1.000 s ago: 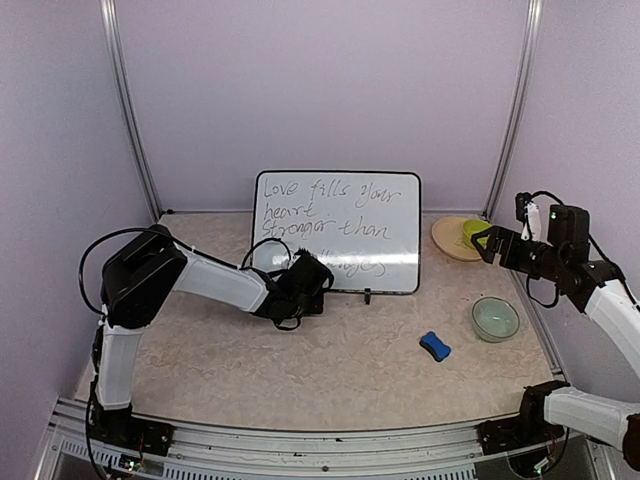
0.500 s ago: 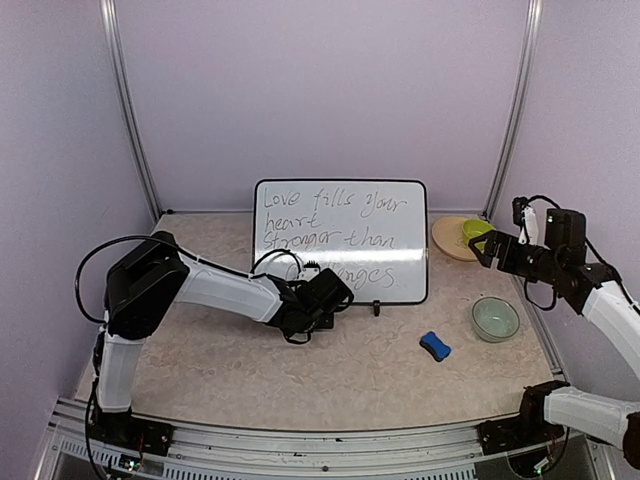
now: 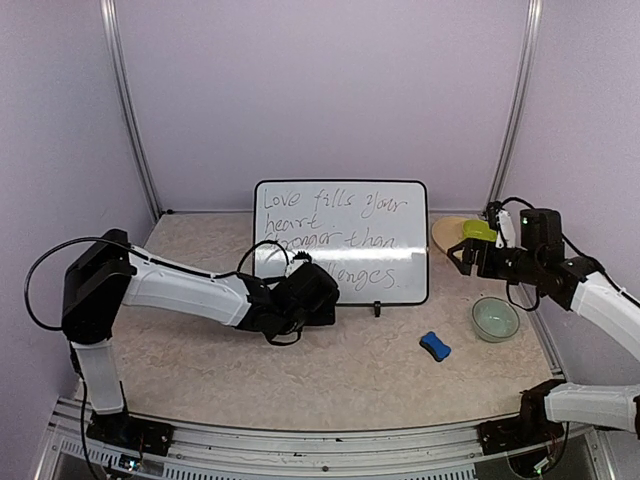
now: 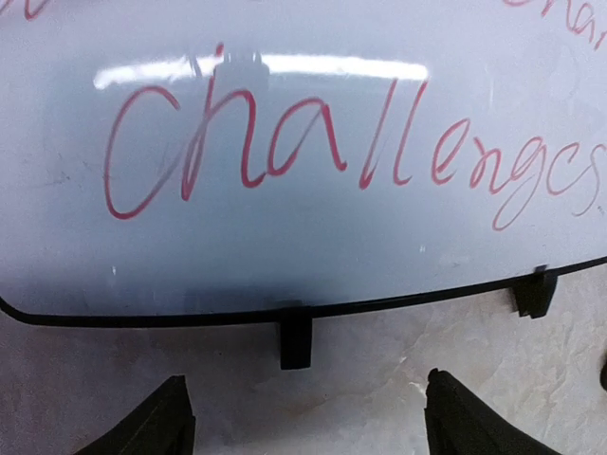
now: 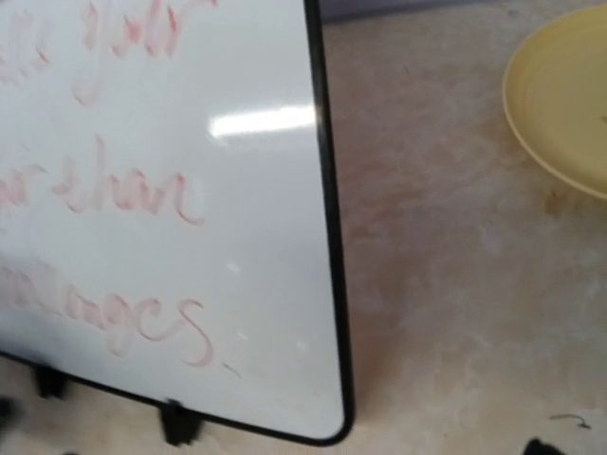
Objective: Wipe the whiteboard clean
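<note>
Red writing covers the whiteboard (image 3: 340, 240), propped far back on the tabletop (image 3: 350, 380), facing near for wiping. Left jaws gape empty near its lower edge; right jaws, also wide, hold nothing.

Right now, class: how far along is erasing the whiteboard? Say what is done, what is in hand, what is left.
Done: nothing; writing covers the whiteboard, with "challenges" intact. In hand: the left tool is open and empty at its bottom edge; the right tool, open, faces its right edge. Left: the eraser lies untouched on the table; every line needs wiping.
</note>
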{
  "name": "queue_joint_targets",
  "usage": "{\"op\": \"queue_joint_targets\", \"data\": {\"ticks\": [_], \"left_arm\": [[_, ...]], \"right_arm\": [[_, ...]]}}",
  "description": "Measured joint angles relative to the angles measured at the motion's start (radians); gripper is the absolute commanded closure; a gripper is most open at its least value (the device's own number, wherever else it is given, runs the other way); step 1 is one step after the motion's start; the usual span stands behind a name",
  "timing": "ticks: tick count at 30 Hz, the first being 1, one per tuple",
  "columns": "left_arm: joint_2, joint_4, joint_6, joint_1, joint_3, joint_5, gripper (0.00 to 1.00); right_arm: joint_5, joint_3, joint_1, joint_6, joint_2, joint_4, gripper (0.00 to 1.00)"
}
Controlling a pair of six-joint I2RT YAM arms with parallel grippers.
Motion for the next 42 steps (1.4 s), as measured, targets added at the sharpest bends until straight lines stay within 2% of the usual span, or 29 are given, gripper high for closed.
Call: {"op": "queue_joint_targets", "data": {"ticks": [3, 9, 13, 15, 17, 23, 27, 31, 33, 38, 42], "left_arm": [[-0.113, 0.042, 0.013, -0.009, -0.064, -0.019, 0.02], [-0.369, 0.135, 0.108, -0.026, -0.229, -0.068, 0.01], [-0.517, 0.179, 0.198, 0.002, -0.313, -0.133, 0.02], [-0.581, 0.198, 0.237, 0.033, -0.349, -0.152, 0.09], [-0.635, 0.208, 0.27, 0.084, -0.372, -0.14, 0.1], [-0.681, 0.22, 0.365, 0.281, -0.373, -0.055, 0.01], [-0.628, 0.207, 0.408, 0.365, -0.33, 0.002, 0.01], [-0.532, 0.173, 0.406, 0.41, -0.226, 0.071, 0.01], [-0.484, 0.145, 0.406, 0.417, -0.156, 0.102, 0.01], [-0.461, 0.095, 0.41, 0.425, -0.056, 0.141, 0.01], [-0.492, 0.092, 0.45, 0.436, -0.05, 0.154, 0.01]], "right_arm": [[0.098, 0.035, 0.086, -0.016, 0.063, -0.022, 0.0], [0.413, 0.144, 0.288, -0.035, 0.209, -0.072, 0.0], [0.53, 0.188, 0.322, -0.034, 0.273, -0.085, 0.0], [0.537, 0.194, 0.322, -0.037, 0.284, -0.084, 0.0], [0.531, 0.192, 0.321, -0.046, 0.283, -0.081, 0.0], [0.467, 0.087, 0.321, -0.102, 0.22, 0.002, 0.0], [0.435, 0.14, 0.321, -0.132, 0.303, -0.018, 0.0], [0.34, 0.29, 0.32, -0.148, 0.489, -0.083, 0.0], [0.298, 0.32, 0.32, -0.145, 0.532, -0.123, 0.0], [0.237, 0.362, 0.32, -0.131, 0.542, -0.261, 0.0], [0.244, 0.391, 0.322, -0.132, 0.522, -0.281, 0.0]]}}
